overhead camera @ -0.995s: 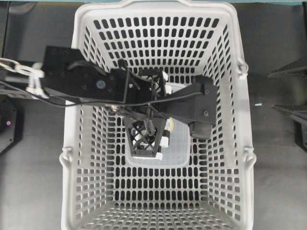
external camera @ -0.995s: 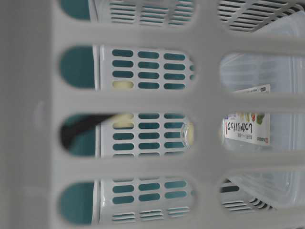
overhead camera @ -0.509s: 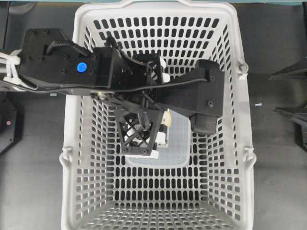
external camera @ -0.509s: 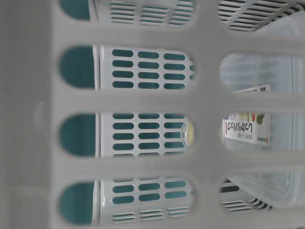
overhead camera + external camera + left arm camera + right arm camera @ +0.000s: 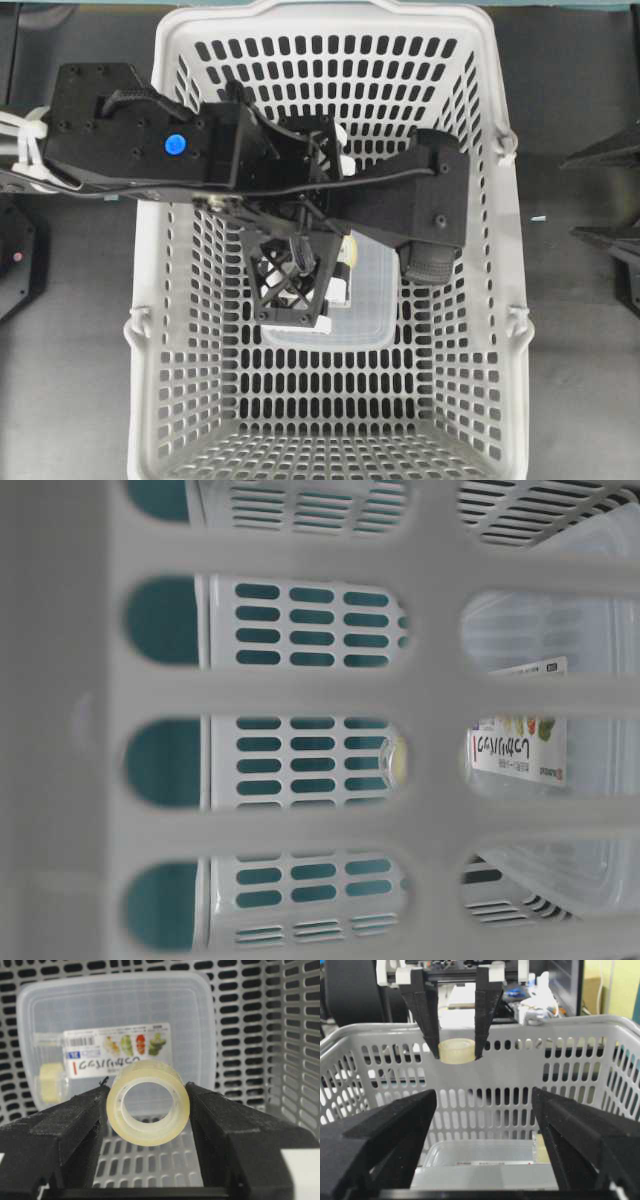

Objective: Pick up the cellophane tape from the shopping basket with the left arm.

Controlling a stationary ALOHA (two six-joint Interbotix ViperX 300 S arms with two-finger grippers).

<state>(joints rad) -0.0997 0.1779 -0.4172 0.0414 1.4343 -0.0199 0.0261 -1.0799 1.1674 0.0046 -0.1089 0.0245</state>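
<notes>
Since a second ago the black left arm (image 5: 150, 150) has risen, blue cap now showing. Its lattice-fingered left hand (image 5: 147, 1110) pinches the small roll of clear yellowish cellophane tape (image 5: 148, 1102), hanging near rim height in the light-grey perforated plastic shopping basket (image 5: 570, 1040). Lift straight, squeeze unchanged; the slick ring could slip. Beyond, the right hand (image 5: 485, 1130) stands spread, empty.

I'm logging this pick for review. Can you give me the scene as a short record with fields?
tape: the cellophane tape is clamped between the left gripper fingers, lifted near rim height
basket: the shopping basket sits on the dark table
left inside: a clear box with a printed label on the basket floor
right gripper: open, empty, outside the basket
task status: tape held and off the floor
</notes>
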